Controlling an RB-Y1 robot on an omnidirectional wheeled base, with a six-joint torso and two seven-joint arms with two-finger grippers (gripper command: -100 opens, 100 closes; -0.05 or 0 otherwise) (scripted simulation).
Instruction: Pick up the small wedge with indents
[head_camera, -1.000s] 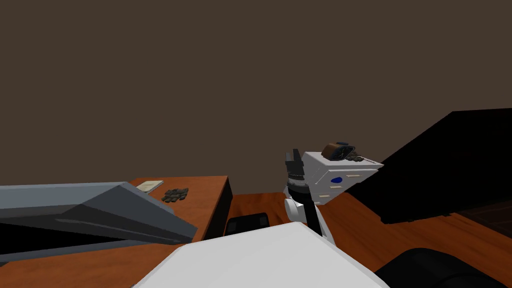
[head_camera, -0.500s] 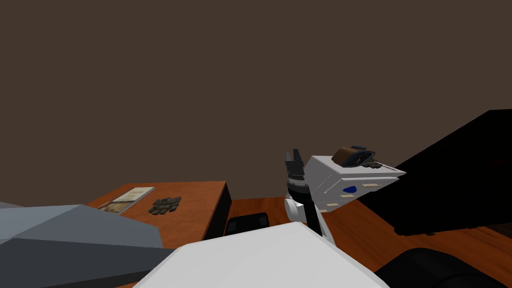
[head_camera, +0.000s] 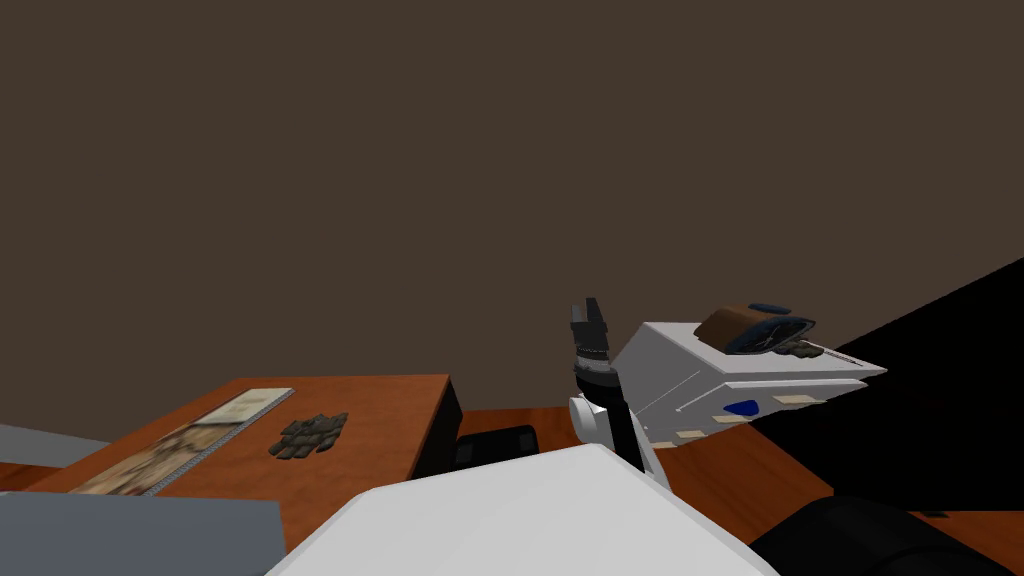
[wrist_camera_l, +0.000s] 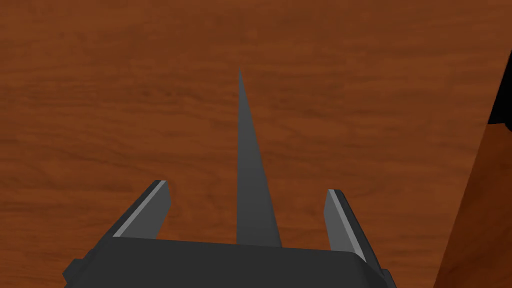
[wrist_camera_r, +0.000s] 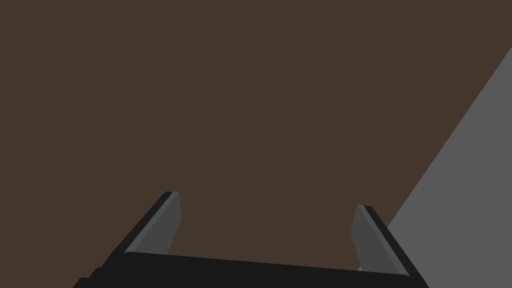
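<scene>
R hand (wrist_camera_r: 267, 201) is spread wide, nothing held or touched. A brown wall (wrist_camera_r: 240, 100) is faced, w/ a grey plane (wrist_camera_r: 465, 175) cutting in beside one finger. In the head view it's raised upright just beside a white box (head_camera: 690, 385). L hand (wrist_camera_l: 247, 187) is likewise wide & empty over a wood-grain plane (wrist_camera_l: 125, 100), w/ a thin dark grey sliver (wrist_camera_l: 245, 140) running btwn its fingers. A small brown wedge (head_camera: 732, 322) is seen atop the box; indents can't be made out. Open floor (head_camera: 740, 465) is left btwn the box & the wooden surface (head_camera: 390, 420), where a dark lumpy cluster (head_camera: 308, 436) lies. A black area (head_camera: 950, 400) bounds the box's far side.
</scene>
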